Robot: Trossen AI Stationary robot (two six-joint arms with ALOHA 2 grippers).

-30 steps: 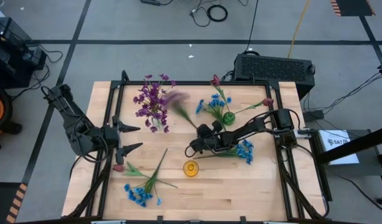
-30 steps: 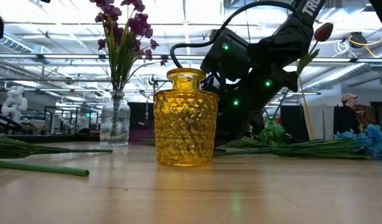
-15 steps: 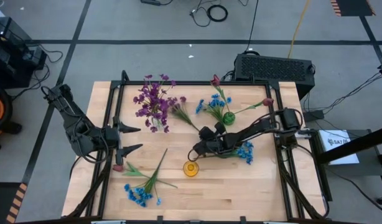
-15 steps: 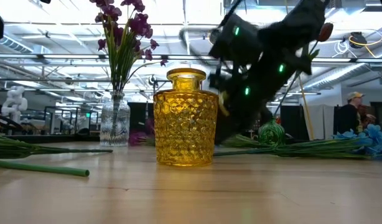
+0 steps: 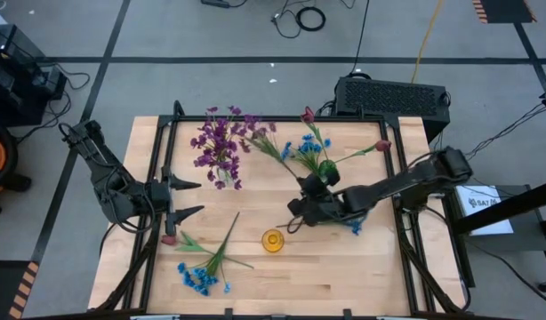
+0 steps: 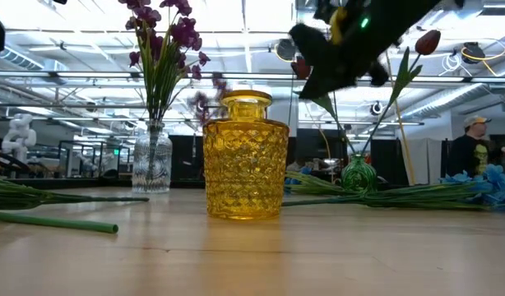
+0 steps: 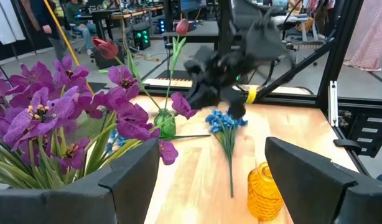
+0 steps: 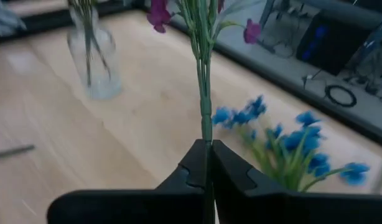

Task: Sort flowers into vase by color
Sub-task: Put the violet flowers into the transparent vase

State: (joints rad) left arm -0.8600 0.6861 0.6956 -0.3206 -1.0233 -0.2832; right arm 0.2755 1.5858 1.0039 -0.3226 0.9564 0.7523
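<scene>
My right gripper (image 5: 305,181) is shut on a purple sprig (image 5: 258,133) and hangs above the table's middle, high over the yellow vase (image 6: 245,156) in the low view. A clear vase (image 5: 221,167) holds purple flowers at the far left. A green vase (image 5: 327,167) holds red tulips, with blue flowers lying by it. One blue sprig (image 5: 351,219) lies flat partly under my right arm. A blue sprig (image 5: 198,279) and a red tulip (image 5: 170,238) lie near the left corner. My left gripper (image 5: 189,197) waits open at the left edge, holding nothing. My right gripper pinches the purple sprig's thin green stem (image 8: 206,135) between its two fingers. They come slanting down from the near right, and the stem runs straight on along them. The sprig is lifted clear of the table, its blossoms (image 8: 158,12) pointing toward the far left.
A black frame (image 5: 162,151) runs round the wooden table. The yellow vase (image 5: 272,240) stands alone near the middle front, with bare wood to its right and along the near edge.
My right gripper has risen well above the table and drawn toward the right edge, tipping less steeply down. It has kept shut on the purple sprig, which has come up with it, blossoms now nearer the far edge. The blue sprig has stayed on the table.
</scene>
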